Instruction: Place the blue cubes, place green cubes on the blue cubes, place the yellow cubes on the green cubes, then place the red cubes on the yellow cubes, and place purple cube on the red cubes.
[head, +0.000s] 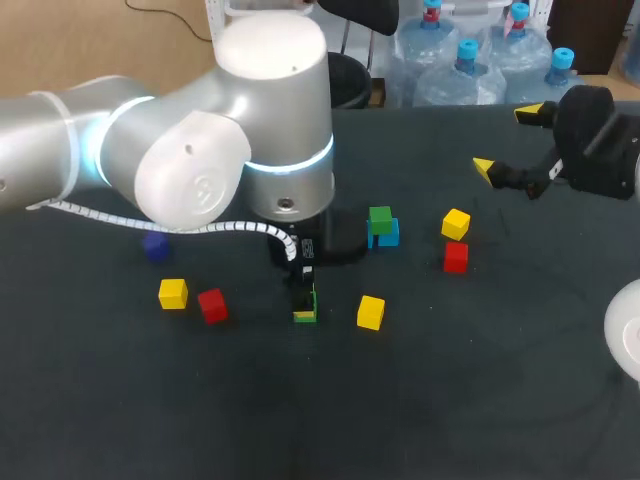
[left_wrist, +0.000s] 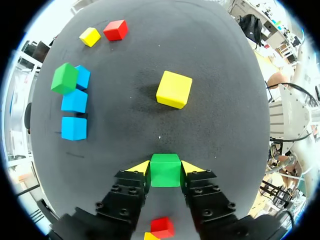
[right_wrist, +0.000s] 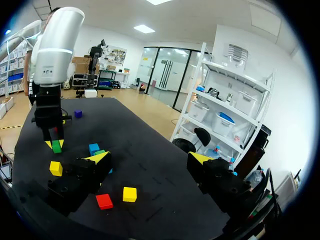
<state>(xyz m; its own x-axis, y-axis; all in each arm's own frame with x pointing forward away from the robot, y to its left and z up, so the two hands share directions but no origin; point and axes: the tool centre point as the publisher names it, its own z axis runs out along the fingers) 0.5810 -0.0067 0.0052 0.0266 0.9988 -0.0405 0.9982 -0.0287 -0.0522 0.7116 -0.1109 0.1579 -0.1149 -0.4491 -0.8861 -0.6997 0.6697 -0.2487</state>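
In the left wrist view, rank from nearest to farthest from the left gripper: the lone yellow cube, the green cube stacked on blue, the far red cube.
1. Lone yellow cube, just ahead of the left gripper.
2. Stacked green cube, farther ahead and off to one side, on a blue cube.
3. Far red cube, farthest ahead, beside a small yellow cube.

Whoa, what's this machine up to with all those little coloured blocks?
The left arm's claw is clamped on a small green cube, low over the black table. Nearby stand three blue cubes in a row, one already carrying another green cube. Yellow cubes and red cubes lie loose around them. The right arm's claw hangs open and empty off to the side.
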